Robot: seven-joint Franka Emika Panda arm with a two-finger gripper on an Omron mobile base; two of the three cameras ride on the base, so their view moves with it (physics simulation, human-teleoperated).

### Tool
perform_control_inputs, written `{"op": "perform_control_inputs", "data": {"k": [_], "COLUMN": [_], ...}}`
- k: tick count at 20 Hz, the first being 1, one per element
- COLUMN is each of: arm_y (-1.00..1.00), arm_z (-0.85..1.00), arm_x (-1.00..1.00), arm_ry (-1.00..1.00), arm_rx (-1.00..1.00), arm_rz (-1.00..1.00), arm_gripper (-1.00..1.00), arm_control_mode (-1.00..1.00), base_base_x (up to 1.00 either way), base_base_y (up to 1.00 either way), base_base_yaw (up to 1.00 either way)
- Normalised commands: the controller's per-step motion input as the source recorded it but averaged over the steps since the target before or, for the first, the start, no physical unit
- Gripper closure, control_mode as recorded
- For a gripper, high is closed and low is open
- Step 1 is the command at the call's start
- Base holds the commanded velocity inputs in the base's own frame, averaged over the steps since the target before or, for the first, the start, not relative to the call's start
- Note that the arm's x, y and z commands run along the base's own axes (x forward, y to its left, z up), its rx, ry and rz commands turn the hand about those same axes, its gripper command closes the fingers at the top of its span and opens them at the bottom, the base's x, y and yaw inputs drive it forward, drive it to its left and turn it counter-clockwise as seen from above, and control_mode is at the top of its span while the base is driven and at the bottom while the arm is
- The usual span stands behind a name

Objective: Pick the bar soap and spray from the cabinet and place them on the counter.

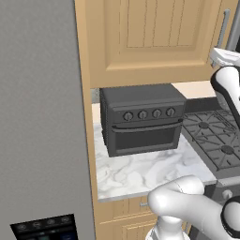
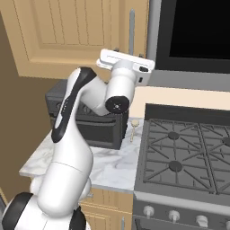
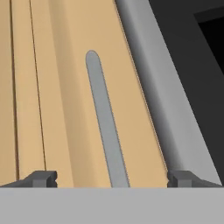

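1. Gripper (image 3: pixel 111 178) of mine stands spread to its widest, with nothing between its tips (image 3: pixel 41 177), facing the cabinet (image 1: pixel 154 35) door.
2. Straight ahead of my gripper, between the two tips, runs the grey bar handle (image 3: pixel 105 127); in the hand view its long axis rises away from me, leaning slightly left, and its rounded end sits at the far end. In the right base view that handle (image 2: pixel 131 31) stands upright on the door's edge, just above my gripper.
3. I judge the task barely begun: the door is closed, so the bar soap and spray are hidden behind it.
4. Well below my gripper lies the countertop (image 1: pixel 140 171), with a dark toaster oven (image 1: pixel 140 119) on it; the stove (image 2: pixel 188 152) is below and to my right.
5. Left to do: grasp the handle, open the door, then carry both items down.
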Motion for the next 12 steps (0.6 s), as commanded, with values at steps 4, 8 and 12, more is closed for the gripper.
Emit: {"op": "perform_control_inputs", "data": {"k": [4,8,12], "arm_y": [0.0,0.0,0.0], "arm_z": [0.0,0.0,0.0], "arm_x": [0.18,0.19,0.18], "arm_ry": [0.0,0.0,0.0], "arm_rx": [0.01,0.0,0.0], "arm_rz": [0.01,0.0,0.0], "arm_gripper": [-1.0,-1.0,-1.0], "arm_control_mode": [-1.0,-1.0,-1.0], "base_base_x": [0.0,0.0,0.0], "base_base_y": [0.0,0.0,0.0], "base_base_yaw": [0.0,0.0,0.0]}}
